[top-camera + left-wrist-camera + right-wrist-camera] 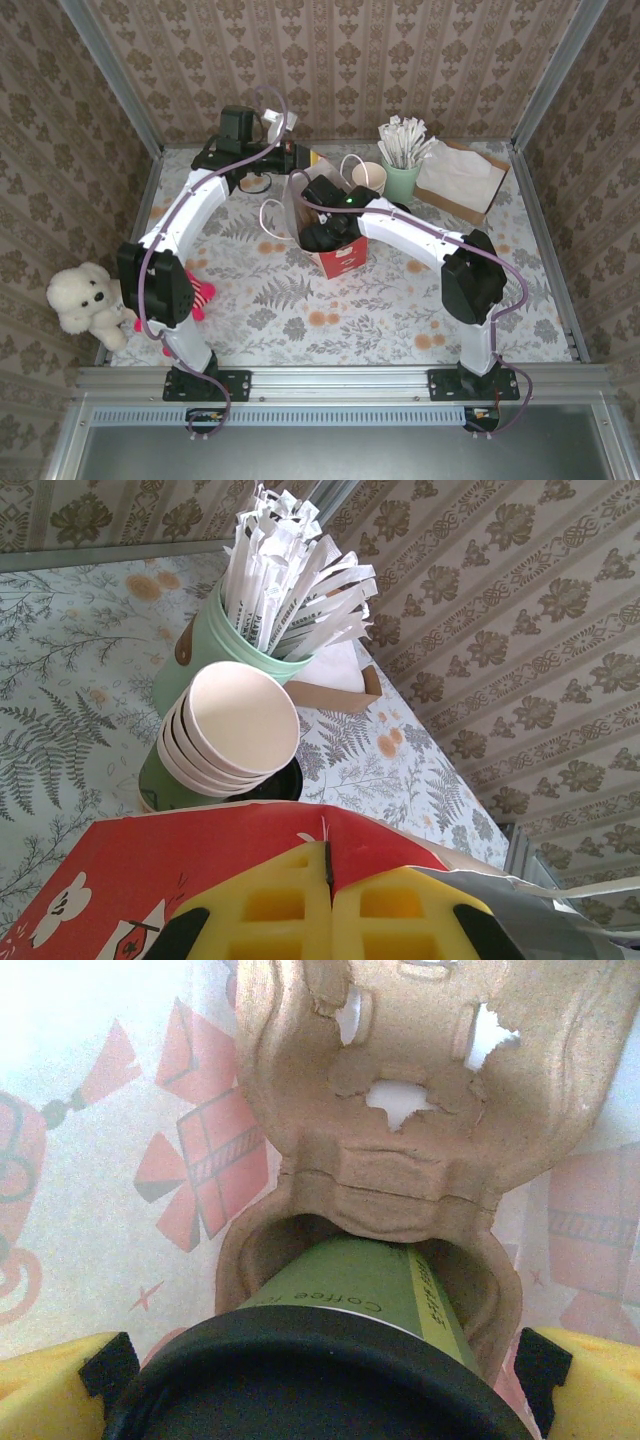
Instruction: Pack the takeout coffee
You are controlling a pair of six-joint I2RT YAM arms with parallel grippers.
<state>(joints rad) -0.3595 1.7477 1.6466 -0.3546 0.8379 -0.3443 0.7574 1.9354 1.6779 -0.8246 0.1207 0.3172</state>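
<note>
- Two yellow right fingers are spread wide inside a gift-print bag, one on each side of the takeout coffee. A sliver of gap is seen on either side of its black lid.
- The dark green cup is seated upright in a moulded pulp carrier. Its long axis runs straight away from the wrist, down into the bag.
- The right arm is judged by far the nearer. A withdrawal straight back along that axis would be called for, so that the lid is not clipped.
- The left fingers are pressed together, apparently pinching the bag's rim towards the far side of the counter.
</note>
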